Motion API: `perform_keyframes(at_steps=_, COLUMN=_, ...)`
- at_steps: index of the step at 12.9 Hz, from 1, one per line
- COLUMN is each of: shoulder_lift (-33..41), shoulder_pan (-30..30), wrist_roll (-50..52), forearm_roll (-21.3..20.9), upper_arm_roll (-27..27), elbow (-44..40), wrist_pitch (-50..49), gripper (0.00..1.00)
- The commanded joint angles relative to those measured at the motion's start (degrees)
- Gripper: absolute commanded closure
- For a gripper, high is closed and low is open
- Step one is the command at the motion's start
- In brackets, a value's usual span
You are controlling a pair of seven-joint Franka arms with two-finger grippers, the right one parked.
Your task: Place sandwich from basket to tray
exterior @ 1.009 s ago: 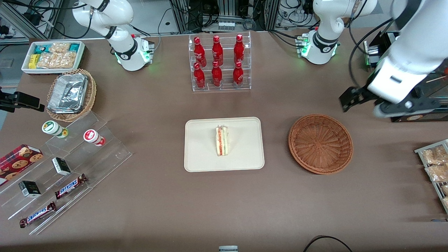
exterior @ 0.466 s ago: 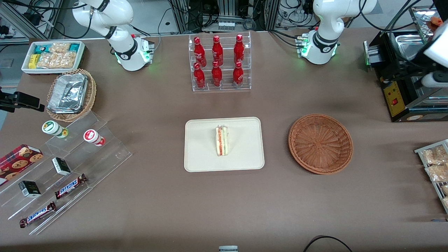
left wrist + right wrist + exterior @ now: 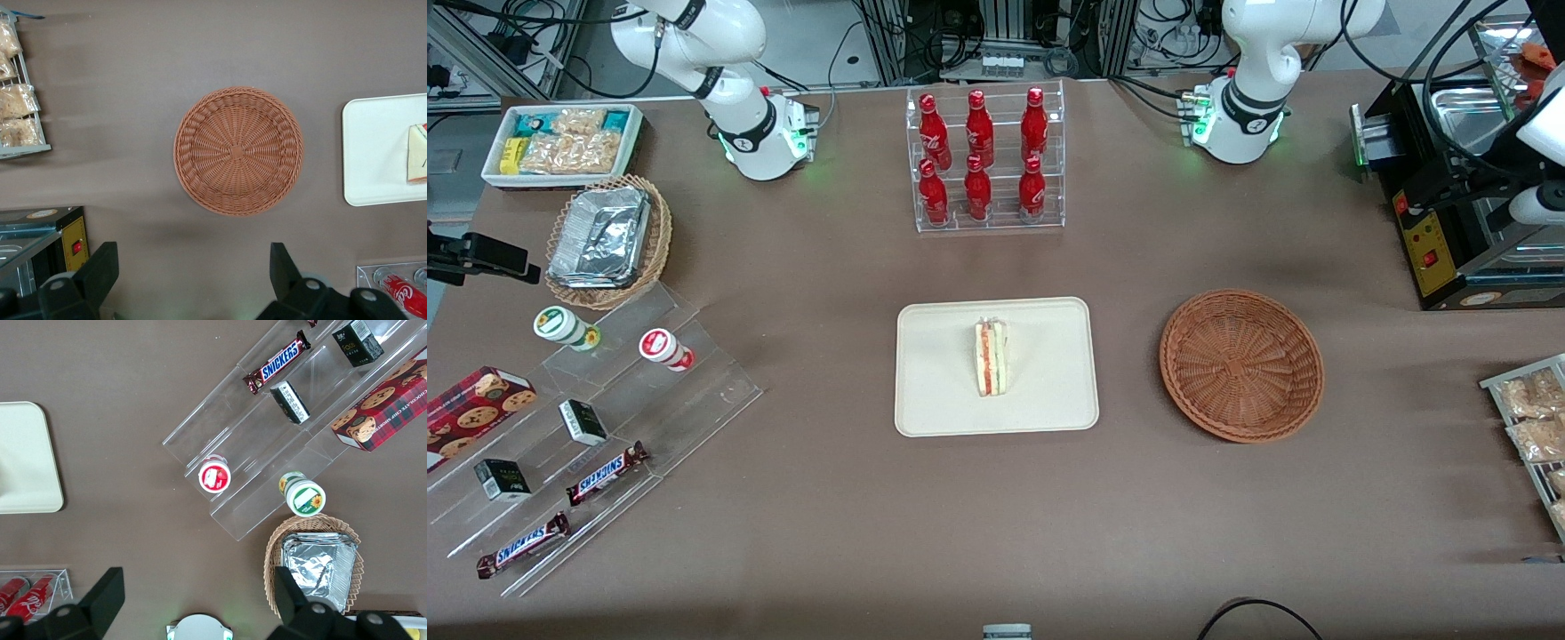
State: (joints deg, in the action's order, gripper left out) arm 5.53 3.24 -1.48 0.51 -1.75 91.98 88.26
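Observation:
The sandwich (image 3: pixel 991 357) lies on the cream tray (image 3: pixel 943 400) at the table's middle; it also shows in the left wrist view (image 3: pixel 417 153) on the tray (image 3: pixel 373 153). The reddish-brown wicker basket (image 3: pixel 1241 364) sits beside the tray, toward the working arm's end, and holds nothing. My left gripper (image 3: pixel 192 267) is open and empty, high above the table, with the basket (image 3: pixel 238 151) below it. In the front view only a piece of the left arm (image 3: pixel 1549 124) shows, at the working arm's end.
A clear rack of red bottles (image 3: pixel 984 160) stands farther from the front camera than the tray. A black machine (image 3: pixel 1449 222) and a wire rack of snack bags (image 3: pixel 1534 427) sit at the working arm's end. Acrylic steps with candy (image 3: pixel 605 427), a foil-container basket (image 3: pixel 609 240) and a white bin (image 3: pixel 560 142) lie toward the parked arm's end.
The left arm has pulled up and away from beside the basket toward the working arm's end, mostly leaving the front view. The sandwich, tray and basket have not moved.

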Motion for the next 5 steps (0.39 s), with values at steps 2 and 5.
perform_keyframes(at_steps=2, shoulder_lift=-5.52, shoulder_pan=0.54, wrist_roll=-0.11, forearm_roll=0.72, upper_arm_roll=-0.88, elbow=-6.99, wrist_pitch=-1.95, gripper=0.00)
perform_keyframes(at_steps=5, shoulder_lift=-6.23, shoulder_pan=0.45, wrist_roll=-0.28, forearm_roll=0.11, upper_arm_roll=-0.97, elbow=-7.17, wrist_pitch=-1.78, gripper=0.00)
